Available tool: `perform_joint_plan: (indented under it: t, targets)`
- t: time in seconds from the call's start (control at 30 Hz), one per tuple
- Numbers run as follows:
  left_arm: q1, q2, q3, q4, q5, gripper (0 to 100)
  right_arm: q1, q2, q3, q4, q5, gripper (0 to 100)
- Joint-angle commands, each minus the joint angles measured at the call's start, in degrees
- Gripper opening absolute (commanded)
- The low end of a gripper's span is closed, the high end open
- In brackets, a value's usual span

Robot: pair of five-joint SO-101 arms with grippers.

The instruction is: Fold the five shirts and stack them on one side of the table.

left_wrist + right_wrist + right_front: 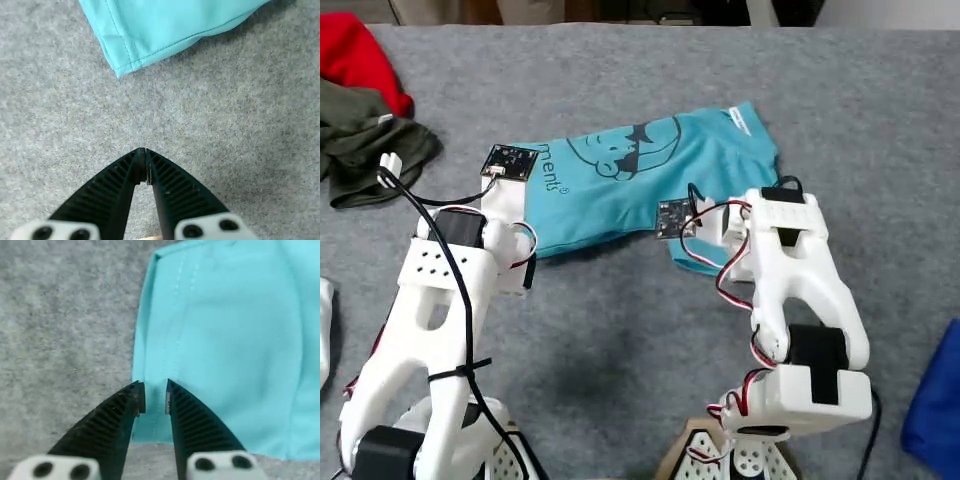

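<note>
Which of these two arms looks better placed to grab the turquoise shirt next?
Probably the right. The right gripper hangs slightly open over the hemmed edge of the turquoise cotton shirt. The left gripper is shut over the bare grey felt table, short of the shirt's corner.

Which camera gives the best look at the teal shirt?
The high view: it shows the teal shirt nearly whole, spread on the grey table. The left wrist view has one hemmed corner; the right wrist view a stitched edge beneath the right gripper.
</note>
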Motion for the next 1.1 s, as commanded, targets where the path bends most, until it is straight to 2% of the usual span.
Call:
perform_joint_plan:
  t: [0.0, 0.13, 0.4, 0.53, 0.63, 1.07]
  targets:
    - [-0.79, -1.8, -0.35, 0.44, -0.53, 2, 1.01, 0.13, -2.51, -3.69, -0.35, 9.9]
    - [-0.79, -1.8, -0.35, 0.53, -0.53, 2, 0.92, 3.12, -2.59, -5.8, -0.35, 9.9]
    - [-0.88, -1.8, -0.35, 0.53, -0.53, 2, 0.84, 5.32, -4.0, -3.6, -0.35, 9.4]
    - [-0.88, -1.8, -0.18, 0.53, -0.53, 2, 0.75, 5.32, -3.91, -3.52, -0.53, 0.2]
    - [-0.88, -1.8, -0.18, 0.53, -0.53, 2, 1.01, 4.97, -4.18, -3.96, -0.53, 1.5]
    - [-0.88, -2.07, -0.35, 1.67, -0.53, 2, 4.09, 5.05, -19.3, -3.43, -3.16, 0.5]
